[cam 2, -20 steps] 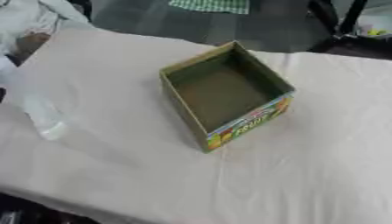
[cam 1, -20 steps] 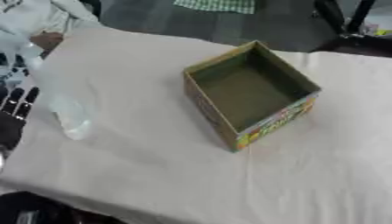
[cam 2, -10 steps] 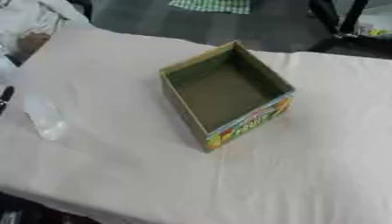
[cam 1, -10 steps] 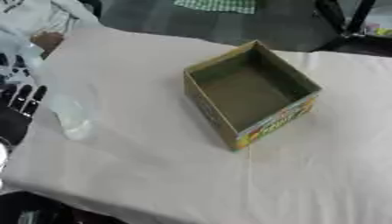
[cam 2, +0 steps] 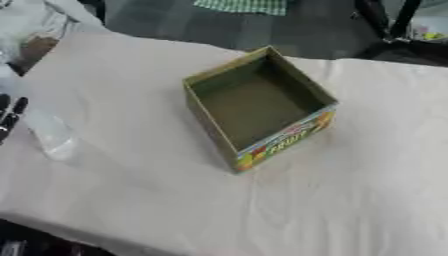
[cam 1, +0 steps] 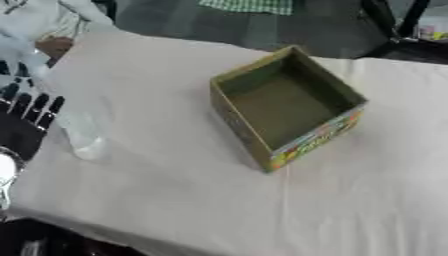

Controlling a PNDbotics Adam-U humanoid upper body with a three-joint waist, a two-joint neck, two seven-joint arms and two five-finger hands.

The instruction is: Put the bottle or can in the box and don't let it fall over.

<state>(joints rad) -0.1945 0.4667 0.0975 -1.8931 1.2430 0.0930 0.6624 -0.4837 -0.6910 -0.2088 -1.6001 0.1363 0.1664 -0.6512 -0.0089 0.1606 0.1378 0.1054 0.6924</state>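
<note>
While the box (cam 1: 284, 107) sits open-topped and empty near the middle of the cloth-covered table (cam 1: 175, 200), the clear plastic bottle (cam 1: 79, 127) stands well apart from it, close to the table's left edge. It appears upright, though its transparency against the pale cloth makes its outline faint, and whether it holds liquid cannot be determined.

The left hand (cam 1: 26, 112) shows at the left margin of the left eye view, just beside the bottle. Its dark fingers are straight and spread, pointing upward and towards the far side; none is curled round the bottle, and contact cannot be confirmed. This posture is consistent with a hand lined up alongside the bottle for a side grasp. The right hand appears in neither view.

The box is turned at an angle to the table edges, with its printed, coloured side facing the near right. Its walls stand fairly high, so the bottle will probably need lifting clear of the near-left wall and lowering straight down.

Assessment: the task is at its opening stage, with no grasp made. The main risk lies in tipping so light a bottle on soft, wrinkled cloth.
</note>
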